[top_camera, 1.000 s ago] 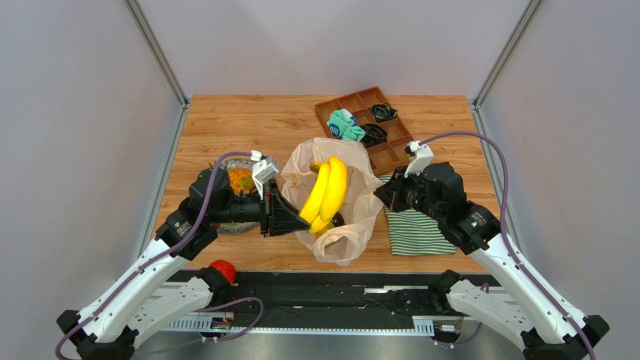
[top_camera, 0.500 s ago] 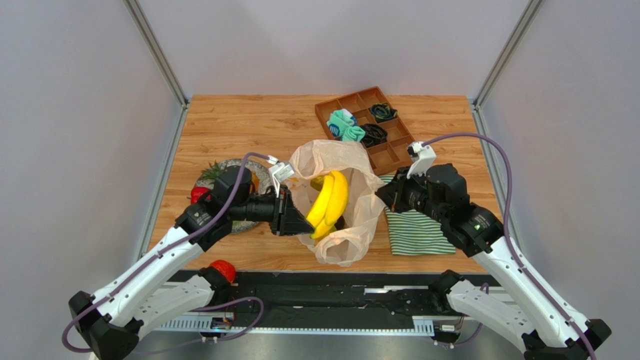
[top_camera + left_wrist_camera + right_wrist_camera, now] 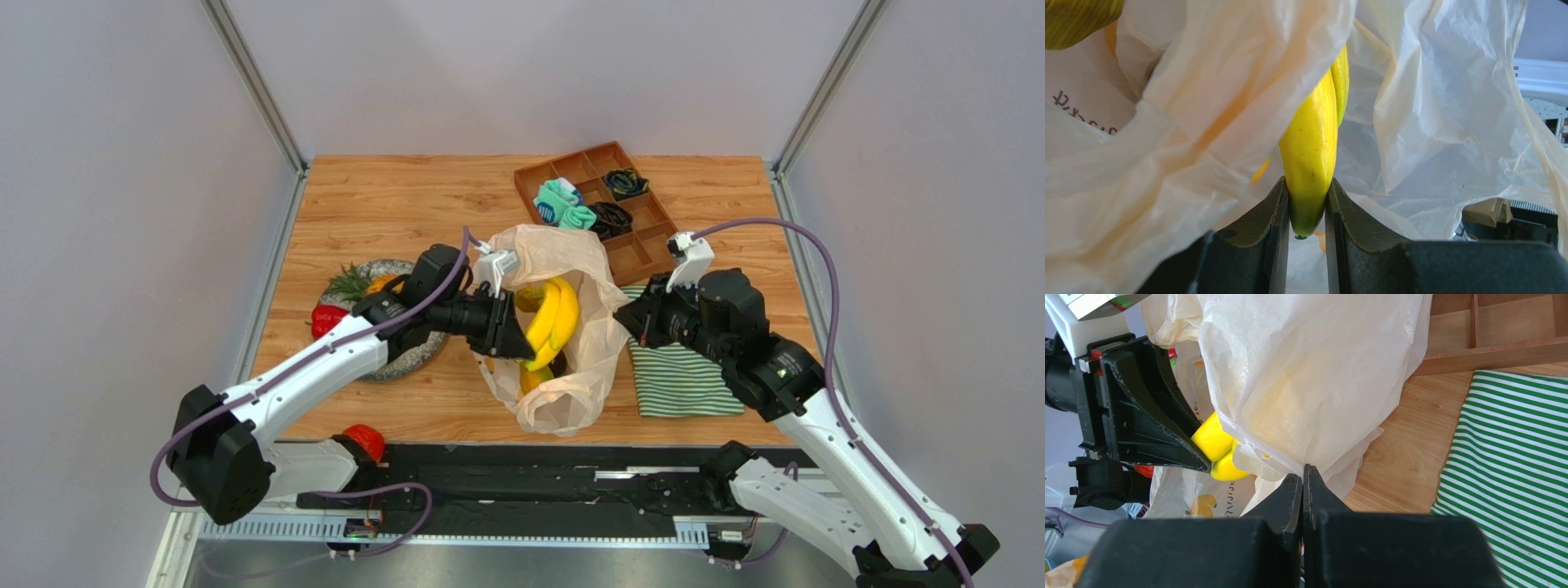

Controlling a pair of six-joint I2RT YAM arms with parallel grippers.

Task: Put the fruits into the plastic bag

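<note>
The wooden table (image 3: 393, 208) carries the plastic bag (image 3: 577, 382) near its front middle, standing crumpled with its mouth up. Just to the bag's right lies a green-and-white striped cloth (image 3: 681, 380), and behind it a brown compartment tray (image 3: 640, 255) holding teal and black cloth bundles. A grey plate (image 3: 405, 368) sits left of the bag. The banana bunch (image 3: 555, 316) hangs in the bag's mouth, part inside, the free tip of one banana clamped between the jaws of the left gripper (image 3: 1307, 190). The right gripper (image 3: 1303, 473) is fully closed, pinching a fold of the bag's right-hand edge. A pineapple crown (image 3: 352, 281) and a red fruit (image 3: 324, 321) show at the plate, and another red fruit (image 3: 363, 440) lies at the table's near edge.
</note>
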